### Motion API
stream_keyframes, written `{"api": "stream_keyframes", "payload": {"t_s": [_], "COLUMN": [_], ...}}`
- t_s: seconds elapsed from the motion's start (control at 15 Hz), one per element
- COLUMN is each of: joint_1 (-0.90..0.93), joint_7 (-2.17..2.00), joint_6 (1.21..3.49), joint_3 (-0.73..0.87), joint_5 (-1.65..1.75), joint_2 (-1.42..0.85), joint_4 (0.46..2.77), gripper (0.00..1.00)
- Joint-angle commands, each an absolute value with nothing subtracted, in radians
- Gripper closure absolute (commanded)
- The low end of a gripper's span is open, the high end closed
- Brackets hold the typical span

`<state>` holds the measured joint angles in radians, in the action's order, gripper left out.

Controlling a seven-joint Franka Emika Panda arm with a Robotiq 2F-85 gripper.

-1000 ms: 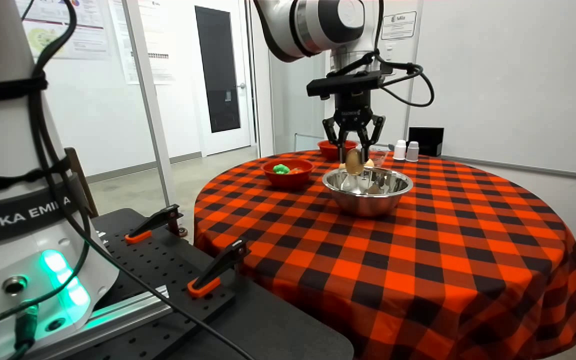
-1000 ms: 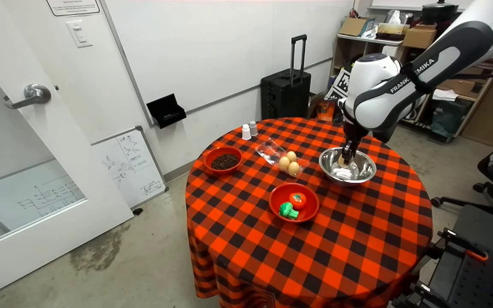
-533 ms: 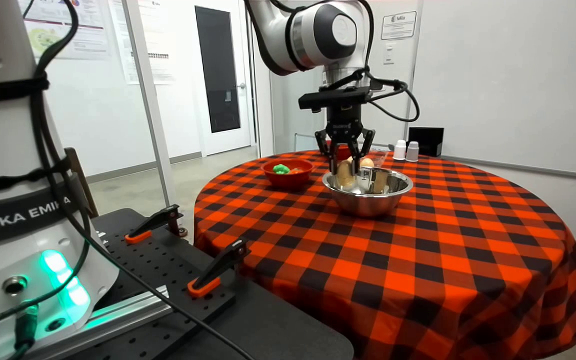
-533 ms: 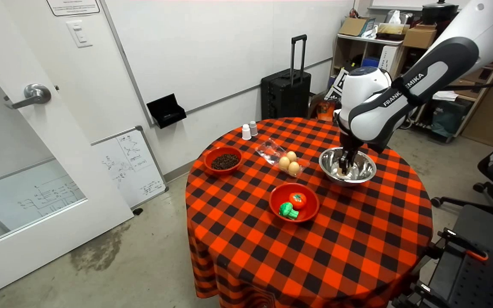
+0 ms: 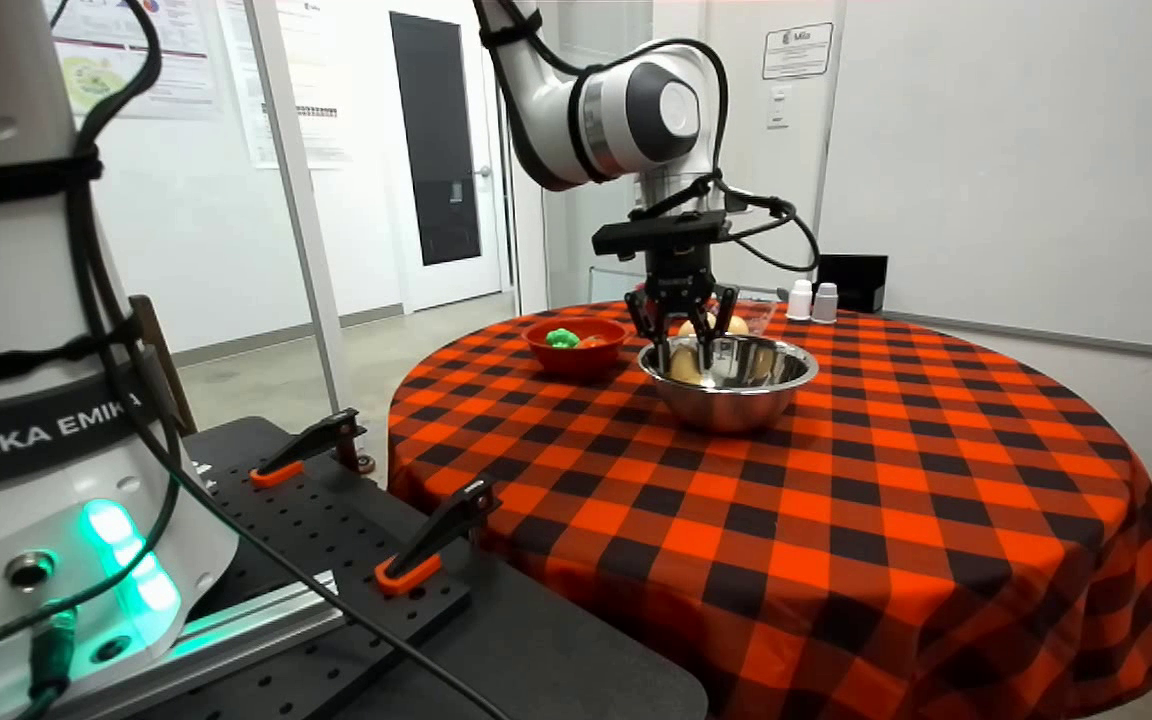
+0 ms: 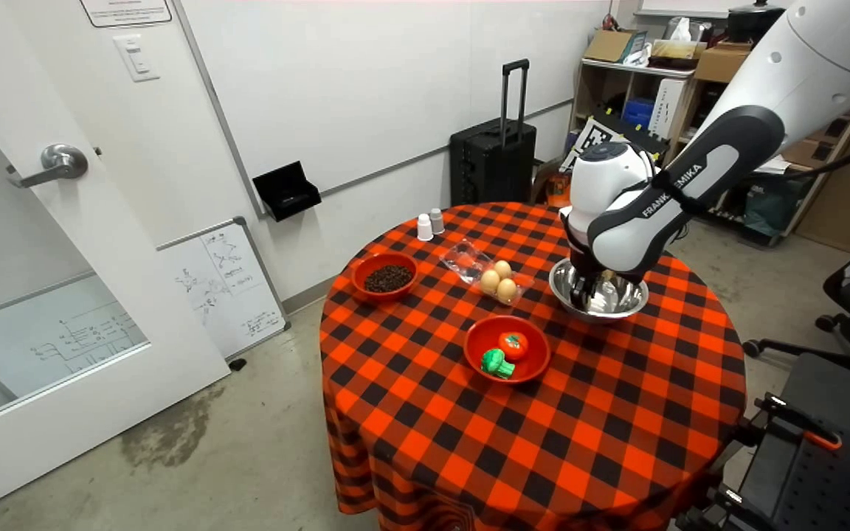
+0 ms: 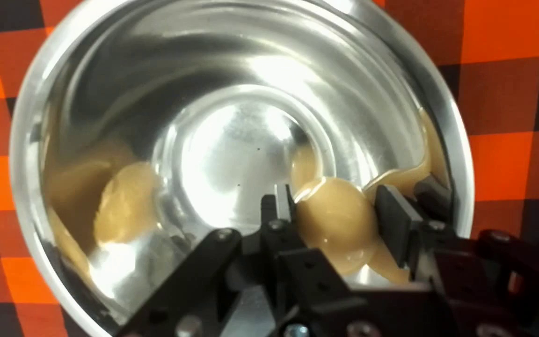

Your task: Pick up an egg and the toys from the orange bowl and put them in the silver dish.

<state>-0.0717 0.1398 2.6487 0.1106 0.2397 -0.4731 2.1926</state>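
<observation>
as i judge it, the step in hand is setting the egg (image 7: 337, 220) down inside the silver dish (image 7: 241, 150). to do it well, let it rest on the metal before letting go, so that it has no drop to crack in; whether it touches the metal now, i cannot tell. it sits beside the flat base, by the sloping wall, so it will probably roll a little once freed: part the fingers (image 7: 393, 222) slowly and not far. in the wrist view the right-hand one is just beside the wall, and opening wide could shove the dish. then rise straight up.

as for where it lies, the egg is between the fingers, which are parted only enough to take it, one on each side. both seem to touch it, so i take it as held, not yet released.

in both exterior views the green toy (image 6: 495, 361) and the red toy (image 6: 515, 352) lie in the orange bowl (image 6: 481, 337), so their turn likely comes after this.
</observation>
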Motion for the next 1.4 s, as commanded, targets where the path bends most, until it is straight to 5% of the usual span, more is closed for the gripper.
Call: {"api": "stream_keyframes", "payload": {"t_s": [0.0,0.07,0.4,1.33], "joint_1": [-0.045,-0.045,-0.07,-0.13], "joint_7": [0.105,0.108,0.131,0.202], "joint_6": [2.656,2.65,2.618,2.39], "joint_3": [0.14,0.142,0.132,0.057], "joint_5": [0.275,0.273,0.241,0.05], "joint_2": [-0.522,-0.527,-0.522,-0.172], "joint_4": [2.139,2.128,2.102,2.194], "gripper": [0.52,0.27,0.01,0.0]}}
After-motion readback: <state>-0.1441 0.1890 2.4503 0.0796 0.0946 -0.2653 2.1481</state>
